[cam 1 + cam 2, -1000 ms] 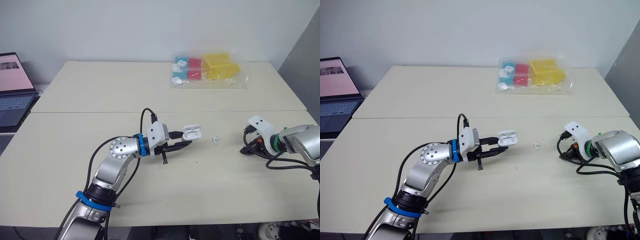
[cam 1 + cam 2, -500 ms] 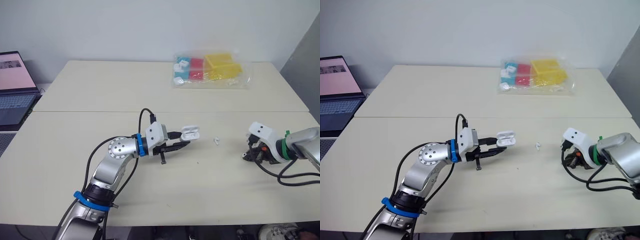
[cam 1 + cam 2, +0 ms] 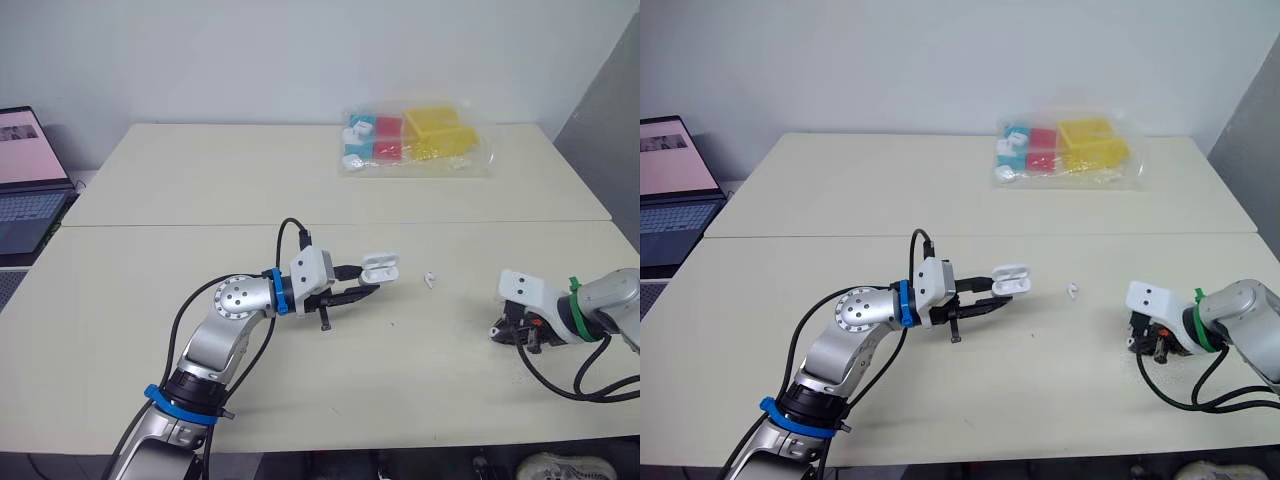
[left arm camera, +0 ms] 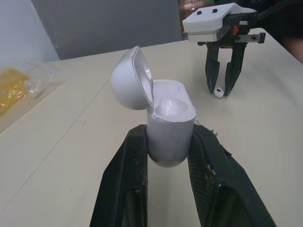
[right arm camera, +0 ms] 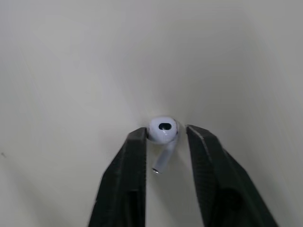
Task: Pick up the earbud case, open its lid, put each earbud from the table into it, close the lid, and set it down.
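Pinching rounded white plastic earbud case (image 4: 169, 127) in left gripper (image 3: 372, 282), lid flipped up (from the wrist, no bud seen seated inside). Straddling small white earbud (image 5: 162, 127) with right gripper (image 5: 165, 131), fingers (image 5: 137, 156) slightly parted, one touching.

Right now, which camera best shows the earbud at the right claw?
The right wrist view: the earbud sits between the right claw's open fingers, head and stem clear. The left wrist view shows it small at those fingertips; in the eye views the claw partly hides it.
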